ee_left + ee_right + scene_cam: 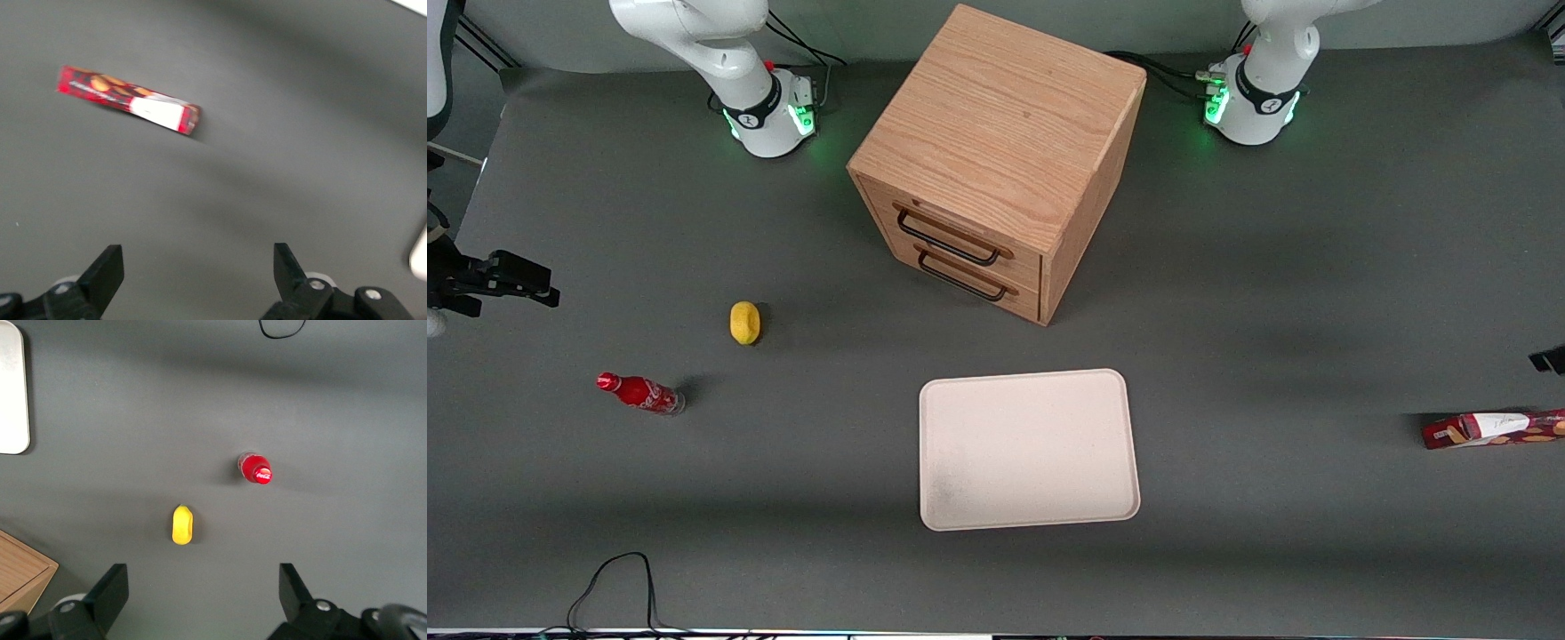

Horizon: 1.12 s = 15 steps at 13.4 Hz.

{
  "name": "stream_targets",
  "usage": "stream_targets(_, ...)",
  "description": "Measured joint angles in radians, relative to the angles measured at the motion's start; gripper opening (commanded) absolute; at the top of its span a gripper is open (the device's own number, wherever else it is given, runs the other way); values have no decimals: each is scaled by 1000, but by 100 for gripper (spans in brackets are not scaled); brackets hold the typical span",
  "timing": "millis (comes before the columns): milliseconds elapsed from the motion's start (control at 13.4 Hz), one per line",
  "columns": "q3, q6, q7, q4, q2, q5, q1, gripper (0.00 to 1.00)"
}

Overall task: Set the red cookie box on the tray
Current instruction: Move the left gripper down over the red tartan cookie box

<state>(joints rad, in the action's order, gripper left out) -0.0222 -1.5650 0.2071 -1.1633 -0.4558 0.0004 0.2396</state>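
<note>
Red cookie box (128,99) lies flat on the table at the working arm's end, well apart from the tray (1028,449) (tray bare). Gripper (197,277) hovers above the table near the box, fingers spread wide, holding nothing.

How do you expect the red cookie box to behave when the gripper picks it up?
The red cookie box lies flat, long and slim, so it probably won't roll. Being cardboard, it likely is light and crushable. The open gripper hovers apart from it; gripping off-centre may let it tilt.

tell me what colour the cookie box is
Dark red box with white label, clearest in the left wrist view; open gripper above.
</note>
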Motion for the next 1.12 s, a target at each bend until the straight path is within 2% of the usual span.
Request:
stream_targets(223,0,-52,133,50,-70,0,86,100)
stream_targets(521,0,-94,428,54,-104,0,176,100)
stream_targets(670,1,-96,637,54,-117,0,191,100)
stream_targets(894,1,-98,859,54,-129,1,194,100)
stream_targets(1117,1,-148,933,46,-146,4,196,100)
